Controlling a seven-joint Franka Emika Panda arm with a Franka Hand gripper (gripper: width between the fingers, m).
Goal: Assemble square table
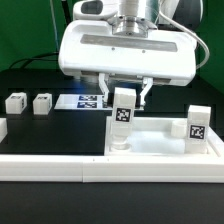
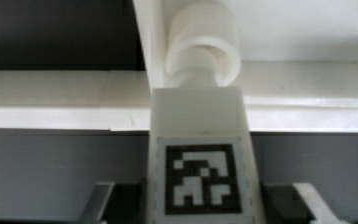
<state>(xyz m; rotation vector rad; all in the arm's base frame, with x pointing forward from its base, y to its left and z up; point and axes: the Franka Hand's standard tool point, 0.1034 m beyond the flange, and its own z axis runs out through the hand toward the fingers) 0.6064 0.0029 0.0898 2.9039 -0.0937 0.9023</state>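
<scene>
A white leg block (image 1: 122, 118) with a black-and-white tag stands upright, its lower end on the near-left corner of the square table's white slab (image 1: 160, 143). My gripper (image 1: 127, 100) comes down from above and is shut on the upper part of this leg. In the wrist view the tagged leg (image 2: 197, 150) fills the middle between the two fingers (image 2: 105, 203), and its round end (image 2: 202, 50) meets the slab (image 2: 309, 85). A second leg (image 1: 197, 122) stands on the slab at the exterior view's right.
Two more leg blocks (image 1: 15, 101) (image 1: 42, 102) lie on the black table at the exterior view's left. The marker board (image 1: 88, 100) lies behind the gripper. A long low white border wall (image 1: 100, 166) runs along the front.
</scene>
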